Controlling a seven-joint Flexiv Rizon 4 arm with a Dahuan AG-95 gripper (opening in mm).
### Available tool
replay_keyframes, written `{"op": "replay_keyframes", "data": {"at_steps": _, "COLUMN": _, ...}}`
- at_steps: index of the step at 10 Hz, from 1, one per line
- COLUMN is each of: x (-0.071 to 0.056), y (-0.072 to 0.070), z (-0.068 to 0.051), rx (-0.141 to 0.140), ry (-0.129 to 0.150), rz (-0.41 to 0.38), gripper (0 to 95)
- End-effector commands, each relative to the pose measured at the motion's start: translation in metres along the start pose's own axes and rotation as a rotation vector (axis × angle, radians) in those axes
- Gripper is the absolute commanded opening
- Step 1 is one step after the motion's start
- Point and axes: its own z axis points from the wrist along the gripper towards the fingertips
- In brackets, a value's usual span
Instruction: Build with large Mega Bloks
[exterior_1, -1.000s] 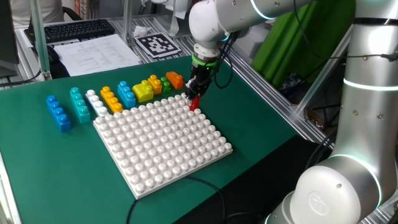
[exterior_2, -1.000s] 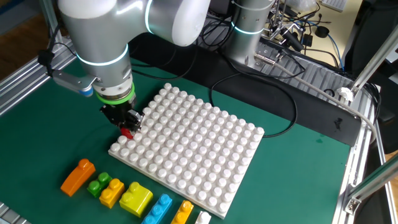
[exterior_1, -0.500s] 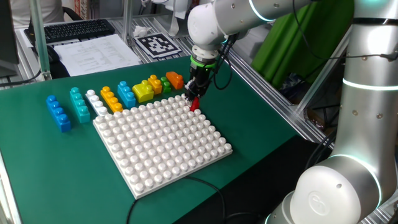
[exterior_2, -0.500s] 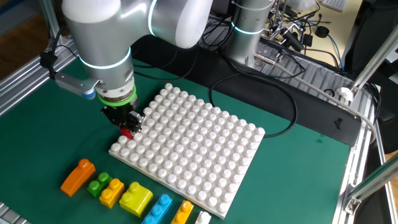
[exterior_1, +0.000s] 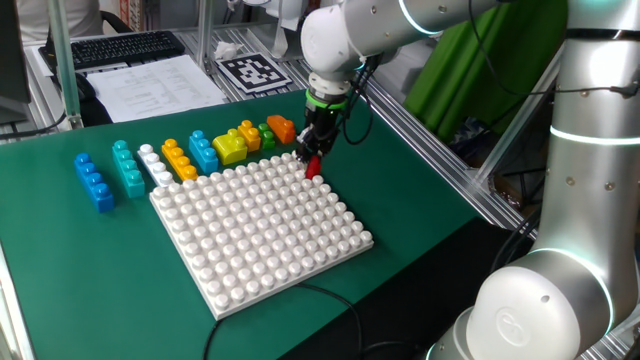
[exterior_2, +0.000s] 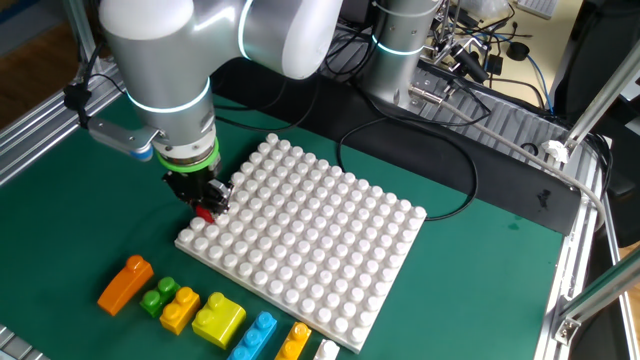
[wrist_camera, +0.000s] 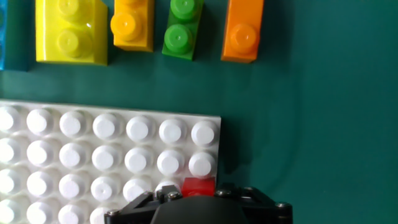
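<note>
in one fixed view the gripper (exterior_1: 314, 152) stands over the red brick (exterior_1: 313, 166) at the white baseplate (exterior_1: 262, 228) edge. in the other fixed view the fingers flank it, seemingly gripping; i cannot tell. in the hand view the brick sits on the plate's edge row.

Single silver arm reaches from base at right, near side, in one fixed view, bending over and down toward far side of bench. Wrist with green ring vertical, black gripper (exterior_1: 313, 157) pointing straight down. In other fixed view gripper (exterior_2: 207, 205) sits low at left. Jaws close together; whether gripping or parted, cannot tell.
</note>
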Motion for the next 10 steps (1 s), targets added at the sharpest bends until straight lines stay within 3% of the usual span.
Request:
{"op": "replay_keyframes", "data": {"at_steps": 1, "x": 0.001, "y": 0.000, "z": -0.001, "rx": -0.004, "ry": -0.001, "rz": 0.003, "gripper": 57.0}}
{"op": "replay_keyframes", "data": {"at_steps": 4, "x": 0.001, "y": 0.002, "z": -0.006, "rx": -0.025, "ry": 0.007, "rz": 0.022, "gripper": 57.0}}
{"op": "replay_keyframes", "data": {"at_steps": 5, "x": 0.001, "y": 0.004, "z": -0.010, "rx": -0.029, "ry": 0.010, "rz": 0.029, "gripper": 38.0}}
{"op": "replay_keyframes", "data": {"at_steps": 9, "x": -0.007, "y": 0.011, "z": -0.030, "rx": -0.034, "ry": 0.037, "rz": 0.051, "gripper": 38.0}}
{"op": "replay_keyframes", "data": {"at_steps": 10, "x": -0.012, "y": 0.007, "z": -0.037, "rx": -0.053, "ry": 0.050, "rz": 0.048, "gripper": 38.0}}
